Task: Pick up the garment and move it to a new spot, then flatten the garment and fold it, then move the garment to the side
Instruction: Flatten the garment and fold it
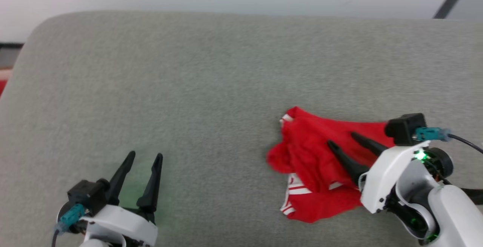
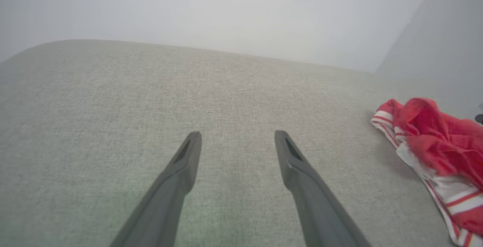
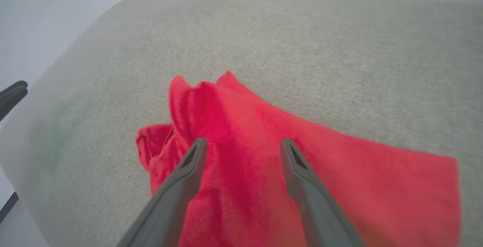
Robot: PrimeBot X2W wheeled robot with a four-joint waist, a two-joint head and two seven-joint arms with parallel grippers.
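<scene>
Left gripper (image 1: 146, 154): low left in head view, 2 fingers spread apart, nothing between them, tips above bare grey fabric surface (image 1: 188, 88). Well apart from garment.

Garment (image 1: 309, 145): crumpled red heap right of centre on same surface, 1 flat flap spread toward right, white-and-red striped trim showing at far-left corner and near edge.

Right gripper (image 1: 340, 138): lower right, 2 fingers parted, angled up-left over garment's middle, no cloth pinched between tips. Whether tips touch cloth: cannot tell.

I see a pale grey fabric surface (image 1: 188, 88) with a rounded corner; a crumpled red garment (image 1: 309, 145) with white-striped trim lies toward its right.
</scene>
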